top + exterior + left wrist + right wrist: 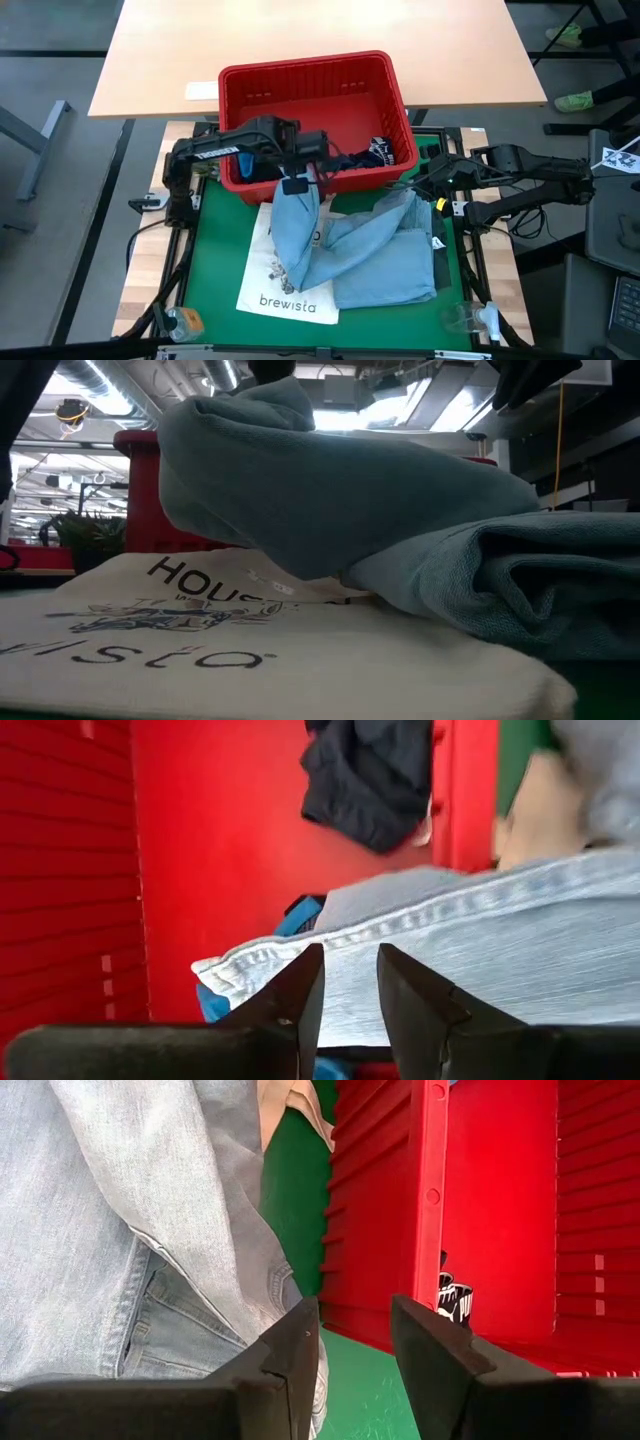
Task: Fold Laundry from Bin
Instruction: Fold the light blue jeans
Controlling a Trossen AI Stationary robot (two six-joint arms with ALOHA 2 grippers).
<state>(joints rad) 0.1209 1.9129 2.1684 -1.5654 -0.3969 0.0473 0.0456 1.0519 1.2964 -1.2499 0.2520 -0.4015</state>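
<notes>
Denim dominates the green mat: the light blue denim shirt lies rumpled and unfolded across it, partly over the white tote bag, so folding looks barely begun. Behind it the red bin holds what is left, a dark navy garment and a bright blue one, both near the bin's front wall. The left gripper hangs over the bin's front rim with its fingers parted above a seamed edge of the shirt, that end lying draped over the rim. The right gripper sits at the bin's right front corner, beside the shirt; whether its slightly parted fingers grip any cloth, I cannot tell
</notes>
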